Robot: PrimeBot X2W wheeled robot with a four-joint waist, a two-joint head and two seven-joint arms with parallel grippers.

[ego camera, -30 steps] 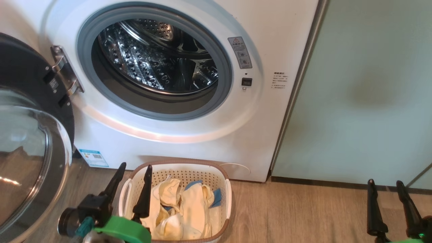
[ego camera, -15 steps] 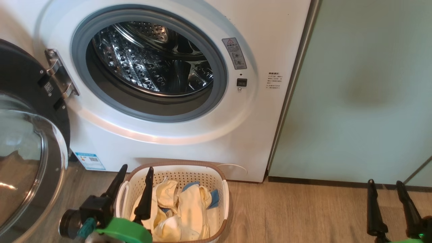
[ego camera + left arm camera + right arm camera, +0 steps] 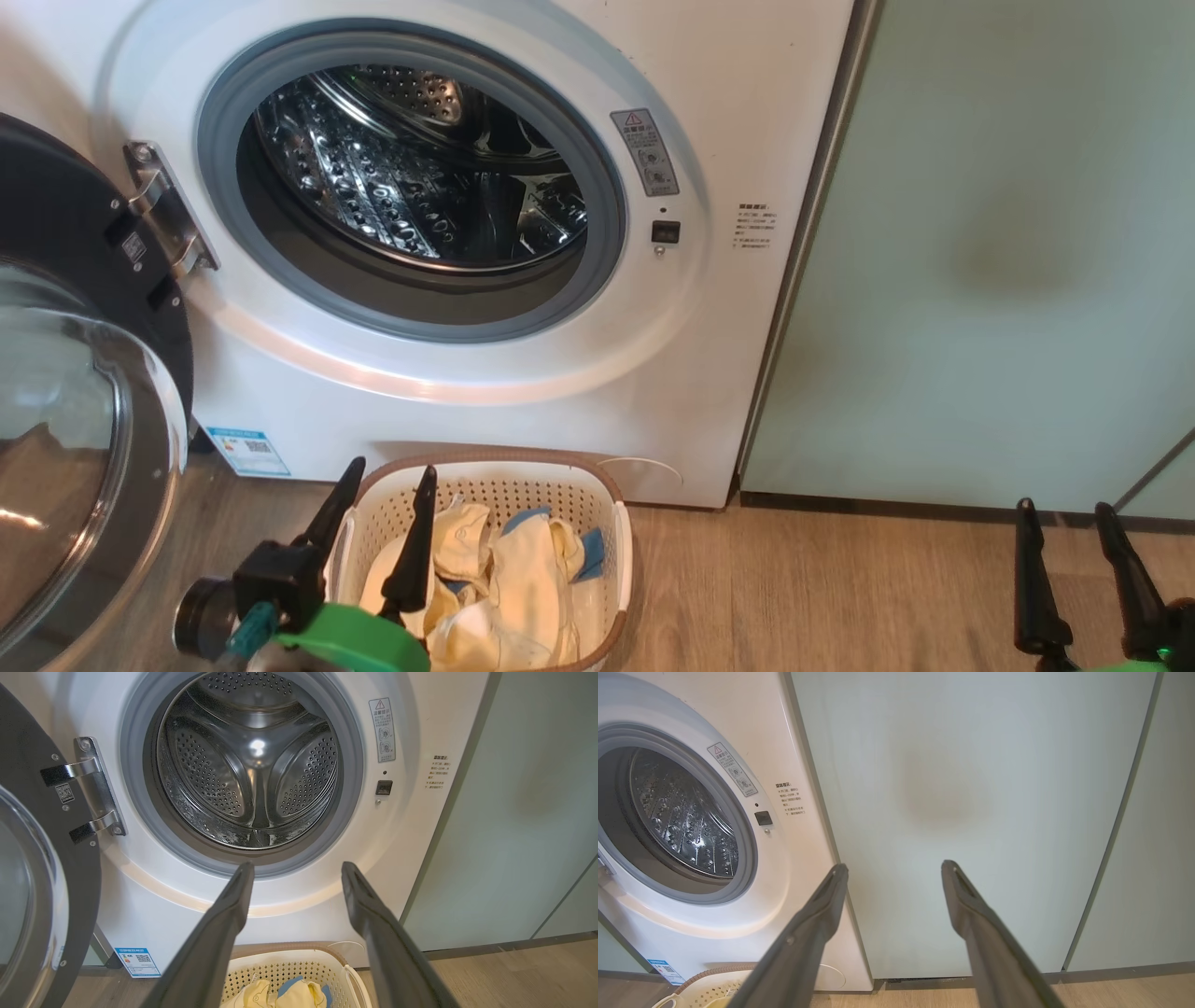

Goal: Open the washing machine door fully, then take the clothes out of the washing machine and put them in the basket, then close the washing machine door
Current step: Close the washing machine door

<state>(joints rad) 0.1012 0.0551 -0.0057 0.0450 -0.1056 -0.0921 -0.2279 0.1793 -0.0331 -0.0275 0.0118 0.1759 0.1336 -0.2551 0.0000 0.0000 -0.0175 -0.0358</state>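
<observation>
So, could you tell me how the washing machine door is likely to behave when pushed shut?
The washing machine door hangs on a metal hinge, so it should probably swing, not slide. Its bulging glass window suggests some weight. Its glossy surface may be slippery.

The head camera looked forward and down at the washing machine (image 3: 560, 411) and the basket (image 3: 541, 490). The left wrist camera faced the same washing machine nearer, almost straight on. The right wrist camera faced the cabinet panel (image 3: 971, 812), with the washing machine at its left.
</observation>
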